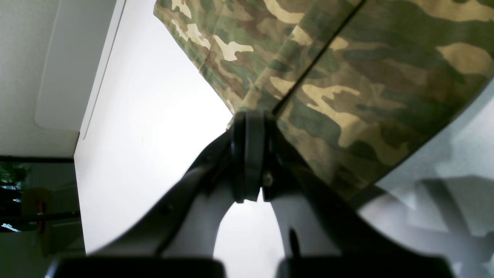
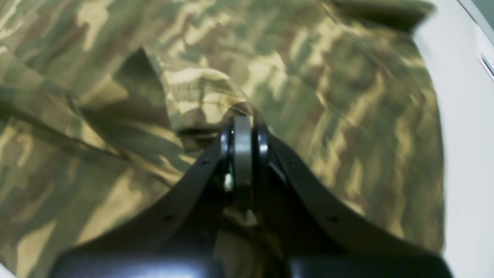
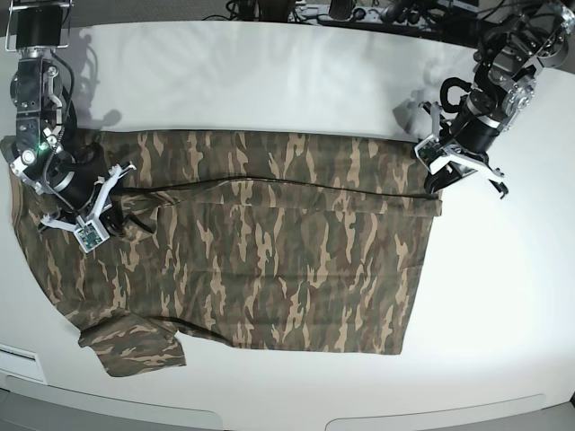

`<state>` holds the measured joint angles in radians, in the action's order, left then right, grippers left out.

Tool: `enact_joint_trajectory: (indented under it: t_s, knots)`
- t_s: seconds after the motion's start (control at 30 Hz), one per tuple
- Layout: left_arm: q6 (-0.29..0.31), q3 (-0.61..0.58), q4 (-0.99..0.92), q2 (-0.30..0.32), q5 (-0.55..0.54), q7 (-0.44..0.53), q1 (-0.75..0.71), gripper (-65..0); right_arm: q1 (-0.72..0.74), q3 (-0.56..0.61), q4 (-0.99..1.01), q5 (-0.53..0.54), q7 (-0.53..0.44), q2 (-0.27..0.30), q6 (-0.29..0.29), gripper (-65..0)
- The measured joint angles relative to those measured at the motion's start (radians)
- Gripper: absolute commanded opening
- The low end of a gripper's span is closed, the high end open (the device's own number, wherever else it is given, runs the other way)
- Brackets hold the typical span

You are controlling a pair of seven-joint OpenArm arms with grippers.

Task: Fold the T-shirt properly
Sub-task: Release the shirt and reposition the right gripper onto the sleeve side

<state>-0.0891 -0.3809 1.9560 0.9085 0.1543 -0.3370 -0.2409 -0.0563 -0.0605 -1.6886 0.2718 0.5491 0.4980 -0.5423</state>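
Observation:
The camouflage T-shirt lies spread on the white table, its far strip doubled over toward the front along a long crease. My left gripper is shut on the shirt's right edge at the end of that crease. In the left wrist view the closed pads pinch the cloth, which hangs above the table. My right gripper is shut on a bunched fold at the shirt's left end. In the right wrist view the closed tips hold a stitched hem of the cloth.
A short sleeve sticks out at the shirt's front left corner. Cables and gear line the table's far edge. The table's side edge shows in the left wrist view, with floor beyond.

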Motion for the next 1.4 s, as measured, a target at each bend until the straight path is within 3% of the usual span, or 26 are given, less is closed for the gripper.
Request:
enact_joint_trajectory:
  t_s: [0.2,0.47,0.5,0.6,0.63,0.67,0.8,0.83,0.87,0.93,0.97,1.0,1.1,1.3,1.4]
  knots:
    - [0.000,0.000,0.000,0.000,0.000,0.001,0.000,-65.0,0.107,0.129,0.038,-0.043,0.000,0.003,0.000,-65.0]
    - [0.000,0.000,0.000,0.000,0.000,0.000,0.000,-65.0,0.188,0.211,0.087,-0.044,0.000,0.013,0.051,-65.0]
    - [0.000,0.000,0.000,0.000,0.000,0.000,0.000,-65.0,0.193,0.212,0.094,-0.044,0.000,0.013,0.049,-59.2]
    - [0.000,0.000,0.000,0.000,0.000,0.001,0.000,-65.0,0.195,0.214,0.101,-0.024,0.000,0.014,0.107,-24.6]
    - [0.000,0.000,0.000,0.000,0.000,0.001,0.000,-65.0,0.196,0.214,0.101,-0.012,0.005,0.014,0.136,-17.9]
    - [0.000,0.000,0.000,0.000,0.000,0.001,0.000,-65.0,0.196,0.214,0.101,-0.011,0.005,0.014,0.172,-16.8]
    - [0.000,0.000,0.008,0.000,-0.001,0.000,0.000,-65.0,0.227,0.215,0.100,-0.085,0.061,0.010,0.414,-17.7]
    - [0.000,0.000,0.010,0.000,0.000,0.002,0.000,-65.0,0.243,0.214,0.092,-0.110,0.089,0.012,0.468,-21.0]
    - [0.000,0.000,0.013,0.000,-0.001,0.000,0.000,-65.0,0.256,0.208,0.074,-0.141,0.134,0.011,0.510,-27.1]
    - [0.000,0.000,0.024,0.000,-0.001,0.002,0.000,-65.0,0.276,0.188,0.029,-0.169,0.231,0.015,0.546,-47.1]
    - [0.000,0.000,0.027,0.000,-0.001,0.004,0.000,-65.0,0.276,0.174,0.005,-0.169,0.275,0.019,0.546,-58.1]
    - [0.000,0.000,0.030,0.000,0.000,0.003,0.000,-65.0,0.273,0.162,-0.016,-0.168,0.330,0.021,0.539,-65.0]
    - [0.037,0.000,0.032,0.000,0.000,-0.001,0.016,-65.0,0.249,0.132,-0.041,-0.151,0.379,0.037,0.484,-65.0]
    - [0.317,0.001,0.033,0.011,-0.129,-0.008,0.114,-65.0,0.135,0.054,-0.041,0.023,0.448,0.104,0.352,-65.0]
    - [0.421,-0.001,0.034,0.007,-0.225,-0.076,0.156,-65.0,0.053,-0.026,-0.041,0.125,0.471,0.109,0.277,-65.0]
